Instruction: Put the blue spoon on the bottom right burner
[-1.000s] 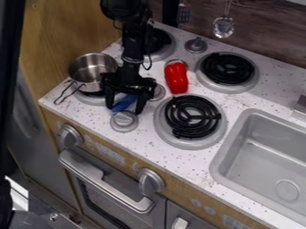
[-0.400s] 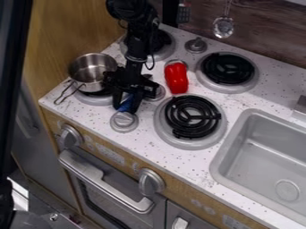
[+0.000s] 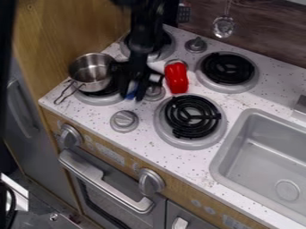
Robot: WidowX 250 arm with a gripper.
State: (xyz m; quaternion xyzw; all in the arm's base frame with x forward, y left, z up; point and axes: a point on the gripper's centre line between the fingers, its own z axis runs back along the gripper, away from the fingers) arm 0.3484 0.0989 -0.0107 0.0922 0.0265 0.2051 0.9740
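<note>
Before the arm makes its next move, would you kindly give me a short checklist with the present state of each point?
- Blue spoon between the fingers of the gripper: ok.
- Spoon lifted clear of the countertop: cannot tell.
- Bottom right burner free of other items: ok.
- Red pepper off that burner: ok, though it lies close behind, so a wide berth seems wise.
- Metal pot away from that burner: ok, it sits at the left.
- Spoon over the target burner: not ok.

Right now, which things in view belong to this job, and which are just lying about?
Job:
- blue spoon
- bottom right burner
- gripper

Not needed:
- metal pot
- red item
- hanging metal utensil
</note>
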